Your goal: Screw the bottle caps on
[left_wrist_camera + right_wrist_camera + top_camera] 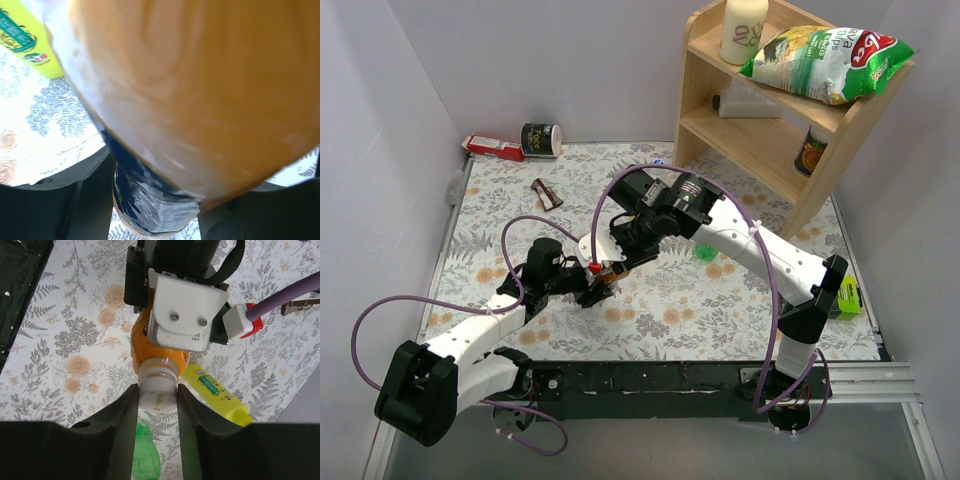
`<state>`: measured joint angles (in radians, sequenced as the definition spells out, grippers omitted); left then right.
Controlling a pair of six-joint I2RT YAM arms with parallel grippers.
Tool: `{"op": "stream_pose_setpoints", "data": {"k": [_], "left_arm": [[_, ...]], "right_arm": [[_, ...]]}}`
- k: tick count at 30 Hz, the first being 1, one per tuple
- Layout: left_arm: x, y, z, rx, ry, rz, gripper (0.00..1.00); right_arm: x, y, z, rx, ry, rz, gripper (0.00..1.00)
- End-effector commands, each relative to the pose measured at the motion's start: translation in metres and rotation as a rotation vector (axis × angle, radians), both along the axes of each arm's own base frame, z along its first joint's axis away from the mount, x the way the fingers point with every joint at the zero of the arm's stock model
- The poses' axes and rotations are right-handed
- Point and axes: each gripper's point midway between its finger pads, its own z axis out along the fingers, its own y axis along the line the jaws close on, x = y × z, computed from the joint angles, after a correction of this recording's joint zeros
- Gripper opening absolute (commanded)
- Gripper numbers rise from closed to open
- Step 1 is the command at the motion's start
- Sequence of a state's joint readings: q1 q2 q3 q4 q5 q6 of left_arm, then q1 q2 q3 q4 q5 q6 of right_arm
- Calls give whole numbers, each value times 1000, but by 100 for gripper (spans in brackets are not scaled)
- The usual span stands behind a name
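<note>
The right jaws are clenched on the white cap (157, 395), one finger on each side of its rim, and the cap sits on the neck of the orange bottle (146, 350). This grip aligns the wrist with the neck, so a wrist roll should turn the cap along the thread. The left jaws grasp the orange bottle round its body at the blue label (150, 210), with the neck pointing toward the right arm. This hold acts as the counter-grip and is judged to stop the bottle from spinning with the cap. Whether the cap is fully threaded, or whether the bottle's base rests on the desk (740, 320), cannot be told. A yellow bottle (215, 390) lies on the desk just beside the orange one. A green object (146, 452), probably the green bottle, lies near it below the right jaws. The desk carries a floral cover. A wooden shelf (760, 140) stands at the far right corner with a chip bag (825, 62) on top. A can (541, 140) and a red box (492, 147) lie at the far left edge. Plain white walls close the sides.
</note>
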<state>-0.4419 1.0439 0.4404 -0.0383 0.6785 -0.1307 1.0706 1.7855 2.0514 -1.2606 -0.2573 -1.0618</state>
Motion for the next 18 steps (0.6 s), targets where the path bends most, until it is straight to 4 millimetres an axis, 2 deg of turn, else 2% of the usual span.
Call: {"op": "stream_pose_setpoints", "data": {"k": [1,6,11,17,18], "left_arm": [[22,-10,48,-94,-179,17,0],[23,-11,54,-147,-181,47,0],[18,-11,64,-208,-229,61,0],[24,-6,70,-233,-292,120,0],[25,-6,72,-244,-289,130,0]], "right_arm": [[-3,-8,-13,-75,-37,65,28],[-1,-9,-19,-99,-25,32,27],[-11,-4,-24,-88,95,-61,25],[-15,7,-28,-87,243,-214,24],[-14,11,-34,-100,275,-249,24]]}}
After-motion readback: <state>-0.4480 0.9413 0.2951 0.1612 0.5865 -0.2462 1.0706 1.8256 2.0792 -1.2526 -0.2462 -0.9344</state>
